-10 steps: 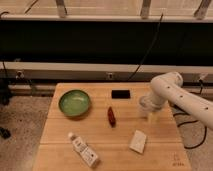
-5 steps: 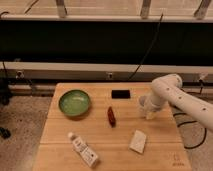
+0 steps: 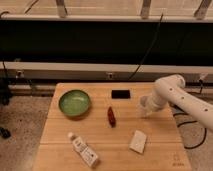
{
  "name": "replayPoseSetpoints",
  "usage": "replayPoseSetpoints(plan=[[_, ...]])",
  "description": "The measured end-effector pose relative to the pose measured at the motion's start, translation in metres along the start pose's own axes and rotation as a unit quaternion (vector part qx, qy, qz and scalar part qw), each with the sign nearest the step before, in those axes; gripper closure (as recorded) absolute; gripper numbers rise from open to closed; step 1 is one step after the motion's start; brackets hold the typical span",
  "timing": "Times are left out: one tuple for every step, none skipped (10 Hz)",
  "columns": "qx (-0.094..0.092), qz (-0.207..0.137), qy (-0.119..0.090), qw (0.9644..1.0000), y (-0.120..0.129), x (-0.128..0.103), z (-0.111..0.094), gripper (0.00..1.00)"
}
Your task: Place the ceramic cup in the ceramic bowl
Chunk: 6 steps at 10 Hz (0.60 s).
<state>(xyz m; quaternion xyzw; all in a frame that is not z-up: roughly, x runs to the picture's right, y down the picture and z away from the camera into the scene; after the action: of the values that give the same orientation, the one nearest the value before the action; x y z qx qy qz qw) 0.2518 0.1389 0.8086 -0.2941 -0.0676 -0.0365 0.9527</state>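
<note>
Camera view: my end effector (image 3: 145, 106) sits low over the right side of the desk (image 3: 165, 145), closed on the cup (image 3: 143, 111), which looks upright in my grip. The bowl (image 3: 74, 103) lies well apart, straight across toward the desk's left end, with a red thing (image 3: 111, 116) between us.

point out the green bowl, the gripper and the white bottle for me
ceramic bowl (image 3: 74, 102): camera view, on its bare green inside.
gripper (image 3: 144, 109): camera view, midway between its fingertips, low over the right side of the table (image 3: 165, 146).
white bottle (image 3: 84, 150): camera view, on its labelled body, lying near the front.
</note>
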Motion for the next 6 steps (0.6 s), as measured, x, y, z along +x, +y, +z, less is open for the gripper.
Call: replayPoseSetpoints(plan=[[0.000, -0.001, -0.001, 1.0000, 0.0012, -0.0051, -0.0039, 1.00], [0.002, -0.004, -0.002, 1.0000, -0.0002, -0.0041, -0.0051, 1.00], [0.003, -0.006, -0.003, 1.0000, -0.0012, -0.0032, -0.0047, 1.00], [0.004, -0.008, -0.005, 0.9999, -0.0022, -0.0025, -0.0043, 1.00], [0.004, -0.010, -0.006, 0.9999, -0.0025, -0.0024, -0.0041, 1.00], [0.002, -0.012, -0.006, 0.9999, -0.0012, -0.0053, -0.0073, 1.00]])
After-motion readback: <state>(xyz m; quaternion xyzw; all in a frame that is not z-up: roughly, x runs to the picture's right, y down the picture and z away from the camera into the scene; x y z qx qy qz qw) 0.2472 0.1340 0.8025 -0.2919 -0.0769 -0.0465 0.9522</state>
